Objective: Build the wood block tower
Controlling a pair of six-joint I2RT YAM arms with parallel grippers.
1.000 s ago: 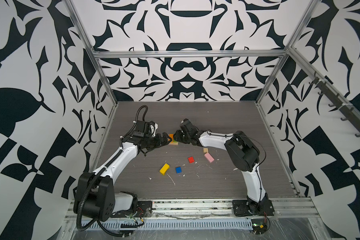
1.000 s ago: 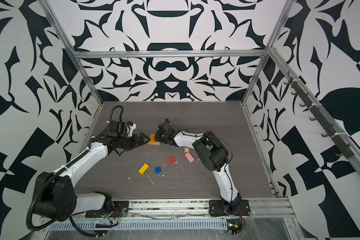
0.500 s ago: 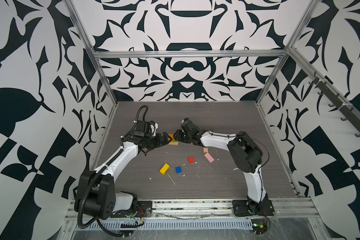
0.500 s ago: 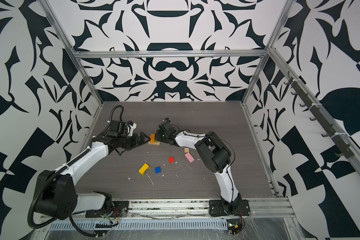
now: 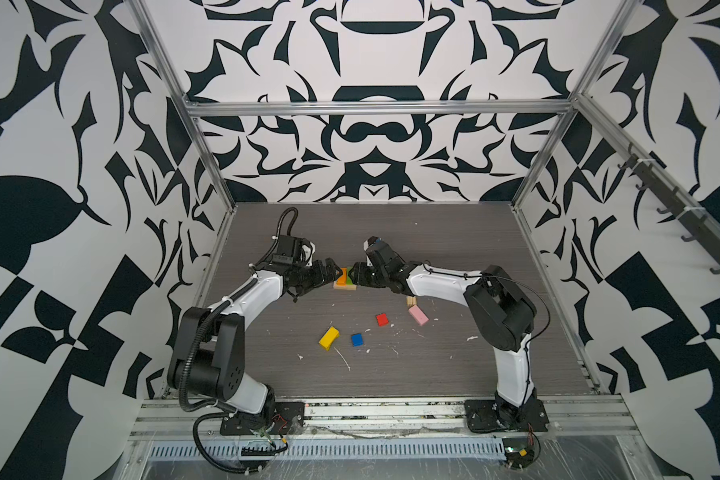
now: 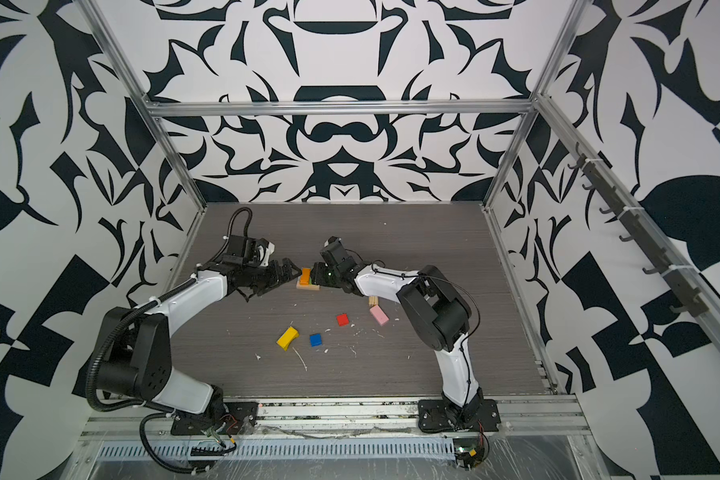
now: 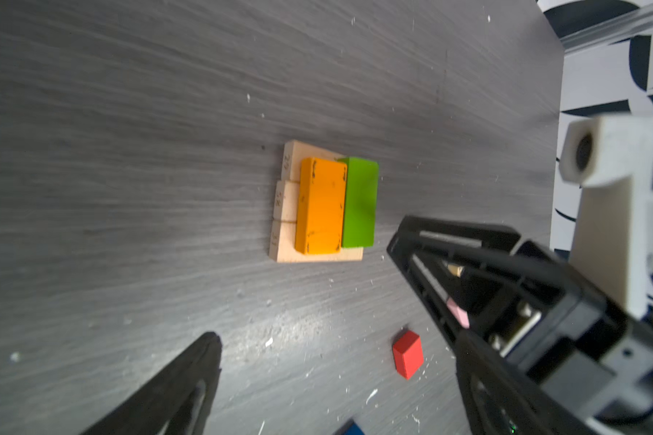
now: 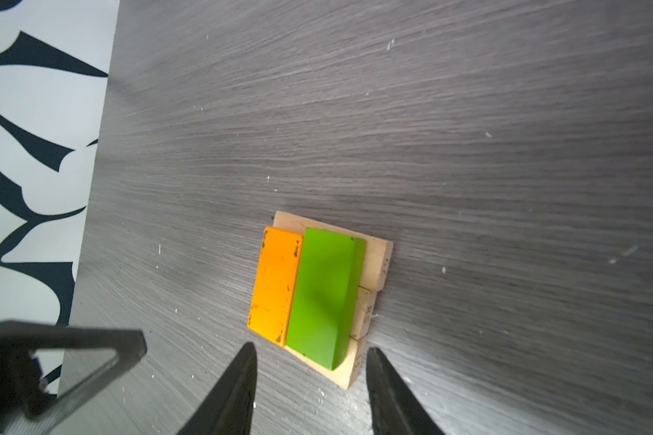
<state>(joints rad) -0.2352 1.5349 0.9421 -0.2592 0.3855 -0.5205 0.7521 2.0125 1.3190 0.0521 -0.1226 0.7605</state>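
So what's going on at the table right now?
Both arms are at the tower: three tan planks side by side, with an orange block and a green block flat across them. The right end effector sits at the green block's end, jaws apart and not gripping it. The left end effector hovers wide open on the orange side, empty. A yellow block, blue block, red block, pink block and tan block lie loose on the table.
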